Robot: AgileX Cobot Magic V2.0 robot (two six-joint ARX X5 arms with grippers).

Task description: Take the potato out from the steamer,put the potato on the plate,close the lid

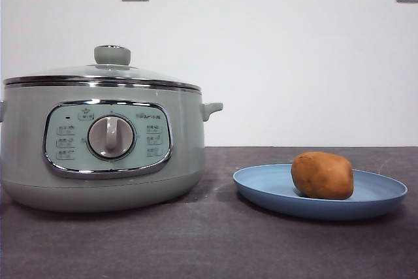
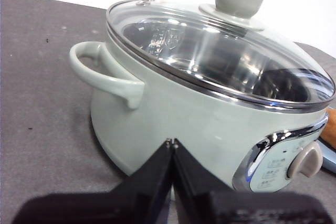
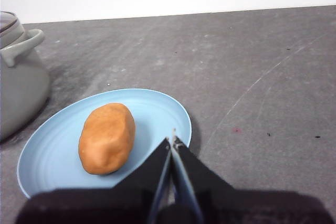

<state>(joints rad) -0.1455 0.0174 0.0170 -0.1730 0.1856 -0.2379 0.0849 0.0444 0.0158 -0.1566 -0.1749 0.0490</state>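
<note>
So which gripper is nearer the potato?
Right. The right gripper is just beside the potato at the plate; the left gripper is by the steamer.

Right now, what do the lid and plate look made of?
Lid: clear glass dome, since the pot's inside shows through it; shiny chrome-looking rim, pale-green knob, probably plastic. Plate: matte light-blue, no glare, faint concentric rings; likely plastic or a fibre composite, cannot say which.

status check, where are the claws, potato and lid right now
Left claw shut, empty, beside steamer. Right claw shut, empty, over plate edge. Potato on plate, lid seated. Nothing in the way.
</note>
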